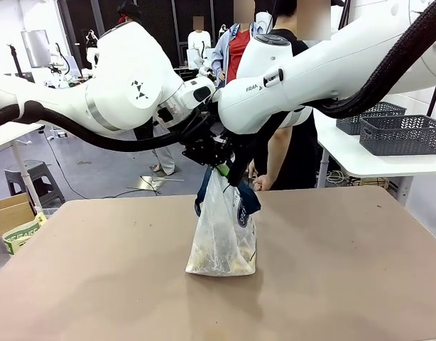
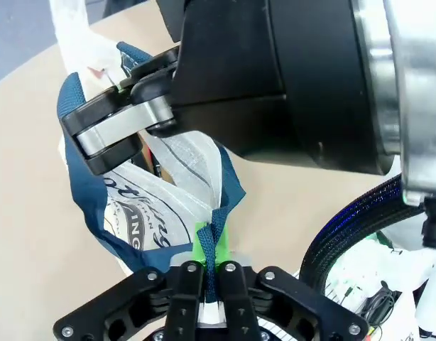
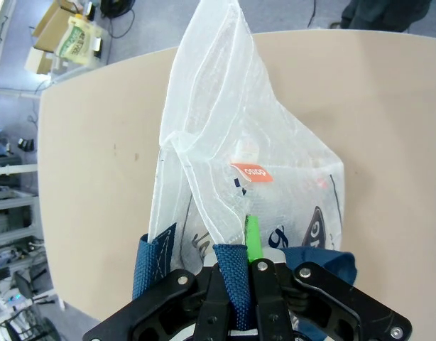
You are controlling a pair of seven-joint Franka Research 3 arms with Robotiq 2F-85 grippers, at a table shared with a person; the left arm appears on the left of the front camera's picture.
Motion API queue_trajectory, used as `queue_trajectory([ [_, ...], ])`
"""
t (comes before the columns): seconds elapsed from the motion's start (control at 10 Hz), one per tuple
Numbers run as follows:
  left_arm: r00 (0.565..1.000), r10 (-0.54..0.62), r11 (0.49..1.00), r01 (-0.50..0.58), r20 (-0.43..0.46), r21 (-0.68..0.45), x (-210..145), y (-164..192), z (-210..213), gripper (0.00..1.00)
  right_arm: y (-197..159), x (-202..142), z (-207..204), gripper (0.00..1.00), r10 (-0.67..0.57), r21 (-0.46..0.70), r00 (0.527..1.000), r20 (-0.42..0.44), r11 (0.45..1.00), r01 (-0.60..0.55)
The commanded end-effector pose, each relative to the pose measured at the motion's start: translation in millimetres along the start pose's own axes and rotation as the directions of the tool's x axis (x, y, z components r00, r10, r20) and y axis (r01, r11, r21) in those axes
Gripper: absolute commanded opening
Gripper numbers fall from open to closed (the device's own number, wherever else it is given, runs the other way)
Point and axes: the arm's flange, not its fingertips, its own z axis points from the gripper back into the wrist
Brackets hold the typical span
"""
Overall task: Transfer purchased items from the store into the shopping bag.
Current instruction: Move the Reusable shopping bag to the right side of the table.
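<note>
Our left gripper [image 2: 207,273] and right gripper [image 3: 243,273] each pinch a navy strap handle [image 2: 216,238]. The shopping bag [image 1: 221,238] stands on the table [image 1: 346,270] — yellowish packaged goods [image 1: 218,264] lie at its bottom.

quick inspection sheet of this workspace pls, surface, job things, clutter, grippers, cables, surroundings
surface: tan table, bare around the bag
job's things: shopping bag stands mid-table, yellowish contents at the bottom
clutter: nothing seen on the table
grippers: left gripper shut on a navy strap; right gripper shut on the other strap
cables: black hoses along both arms
surroundings: grey baskets on a side table, person at far edge, cardboard box left
</note>
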Motion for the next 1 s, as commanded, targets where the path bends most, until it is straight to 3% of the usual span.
queue_trajectory([
  [0.0,0.999,0.014,1.000,-0.015,0.035,0.022,-11.3,2.4,5.0,0.00,0.6,4.1,0.4,0.00,-0.021,0.038,1.000,-0.007,0.999,0.021],
  [0.6,0.998,0.014,0.997,-0.018,0.058,0.070,-16.5,-0.4,11.2,0.00,-6.2,7.0,11.5,0.00,0.034,0.105,0.999,-0.008,0.994,-0.033],
  [0.8,0.999,0.004,1.000,-0.005,0.039,0.023,-10.7,0.2,10.4,0.00,-8.0,5.9,13.6,0.00,0.073,0.148,0.997,-0.013,0.986,-0.070],
  [0.9,0.999,0.004,1.000,-0.005,0.039,0.023,-10.7,0.2,10.4,0.00,-10.5,5.3,15.1,0.20,0.101,0.174,0.995,-0.005,0.980,-0.098],
])
